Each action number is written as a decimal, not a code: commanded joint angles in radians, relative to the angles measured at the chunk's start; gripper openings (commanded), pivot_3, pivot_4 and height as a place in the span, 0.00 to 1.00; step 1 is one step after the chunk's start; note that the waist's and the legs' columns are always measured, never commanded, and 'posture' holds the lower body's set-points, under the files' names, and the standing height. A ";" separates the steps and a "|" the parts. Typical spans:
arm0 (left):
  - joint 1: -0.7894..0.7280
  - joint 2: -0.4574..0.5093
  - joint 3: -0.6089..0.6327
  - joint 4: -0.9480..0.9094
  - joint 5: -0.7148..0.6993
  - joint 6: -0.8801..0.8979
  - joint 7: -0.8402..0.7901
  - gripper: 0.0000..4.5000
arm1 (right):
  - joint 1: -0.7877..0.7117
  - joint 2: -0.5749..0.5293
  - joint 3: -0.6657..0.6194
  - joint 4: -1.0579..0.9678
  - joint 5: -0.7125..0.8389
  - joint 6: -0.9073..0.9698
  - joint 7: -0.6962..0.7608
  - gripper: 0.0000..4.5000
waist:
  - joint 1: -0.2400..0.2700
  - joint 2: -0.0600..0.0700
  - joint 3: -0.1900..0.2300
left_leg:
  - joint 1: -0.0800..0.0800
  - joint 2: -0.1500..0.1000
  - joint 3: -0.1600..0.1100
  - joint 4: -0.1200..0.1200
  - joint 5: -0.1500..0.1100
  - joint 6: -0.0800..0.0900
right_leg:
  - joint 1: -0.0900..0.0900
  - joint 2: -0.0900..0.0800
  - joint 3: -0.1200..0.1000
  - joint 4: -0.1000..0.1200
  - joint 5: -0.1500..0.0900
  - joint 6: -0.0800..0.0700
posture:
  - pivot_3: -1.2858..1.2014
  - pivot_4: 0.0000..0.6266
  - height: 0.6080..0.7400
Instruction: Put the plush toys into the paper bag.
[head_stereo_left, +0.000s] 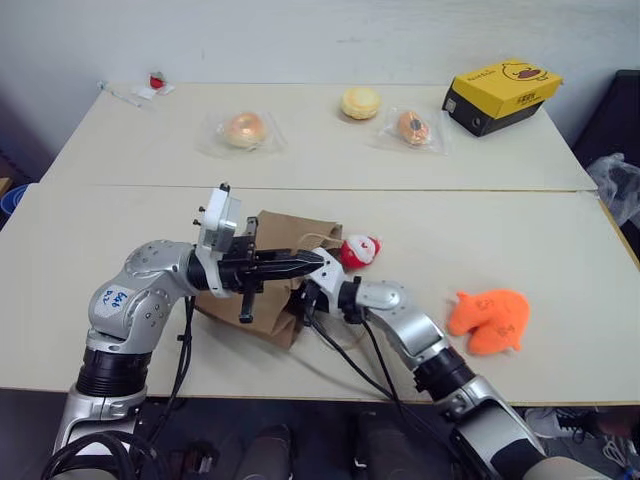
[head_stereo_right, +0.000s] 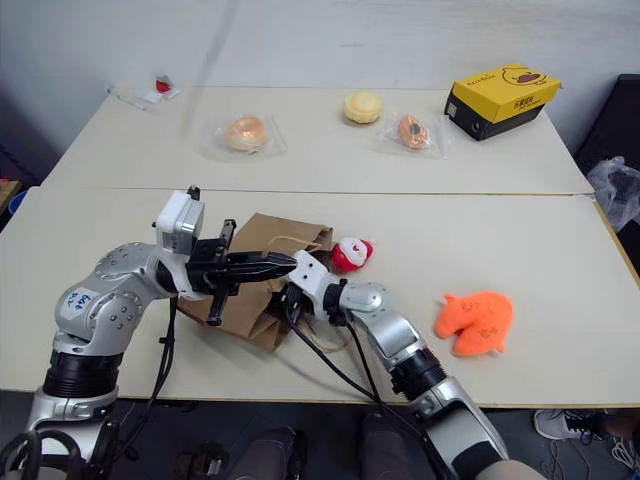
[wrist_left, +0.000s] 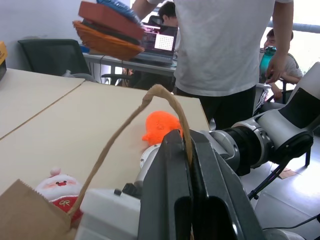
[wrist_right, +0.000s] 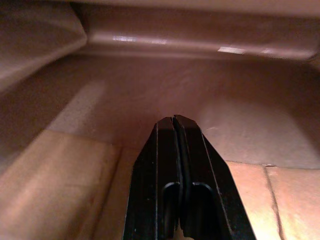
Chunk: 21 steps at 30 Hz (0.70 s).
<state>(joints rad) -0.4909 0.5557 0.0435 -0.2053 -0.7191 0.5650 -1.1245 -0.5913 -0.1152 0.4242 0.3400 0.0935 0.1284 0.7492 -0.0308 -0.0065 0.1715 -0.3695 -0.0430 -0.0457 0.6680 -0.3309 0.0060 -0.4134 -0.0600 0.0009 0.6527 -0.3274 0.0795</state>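
Observation:
The brown paper bag (head_stereo_left: 278, 232) lies on the near table in front of me. My left gripper (head_stereo_left: 316, 263) points level over it, shut on the bag's twisted loop handle (wrist_left: 131, 118), which runs down between the fingers (wrist_left: 172, 170). My right gripper (wrist_right: 173, 120) is shut with nothing in it, and its tips are inside the bag, with brown paper all around. The red plush toy (head_stereo_left: 359, 250) with a white patch sits at the bag's mouth, just beyond both grippers. The orange plush toy (head_stereo_left: 491, 319) lies on the table to the right, apart from both grippers.
On the far table lie three buns, two of them plastic-wrapped, a yellow-and-black box (head_stereo_left: 502, 95) at the right and a small red item (head_stereo_left: 156, 81) at the far left. A person in a white shirt (wrist_left: 225, 45) stands past the table's right end.

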 joint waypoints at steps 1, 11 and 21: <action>-0.008 0.019 0.061 -0.026 -0.023 -0.014 0.021 0.00 | -0.003 0.011 -0.002 0.060 -0.031 -0.033 0.007 0.01 | 0.000 0.000 0.000 | 0.000 0.000 0.000 0.000 0.000 0.000 | 0.000 0.000 0.000 0.000 0.000 0.000 | 0.52 0.24 1.00; -0.015 0.075 0.231 -0.012 -0.107 0.043 0.117 0.00 | 0.035 0.000 -0.024 0.069 -0.049 -0.069 0.009 0.01 | 0.000 0.000 0.000 | 0.001 0.000 0.000 0.000 0.001 -0.001 | 0.000 0.000 0.000 0.001 0.000 0.000 | 0.52 0.24 1.00; -0.034 0.088 0.284 -0.006 -0.162 0.059 0.196 0.00 | 0.031 0.001 -0.025 0.060 -0.071 -0.021 0.003 0.01 | 0.001 -0.001 0.000 | 0.001 0.000 0.000 0.000 0.001 -0.001 | 0.001 0.000 0.001 0.001 0.000 0.000 | 0.52 0.24 1.00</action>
<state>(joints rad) -0.5058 0.6339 0.2909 -0.1880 -0.8560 0.6291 -0.9393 -0.5801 -0.1051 0.3973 0.3750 0.0458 0.0628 0.7535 -0.0300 -0.0072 0.1710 -0.3681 -0.0432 -0.0460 0.6684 -0.3303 0.0048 -0.4124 -0.0601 0.0014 0.6533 -0.3274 0.0795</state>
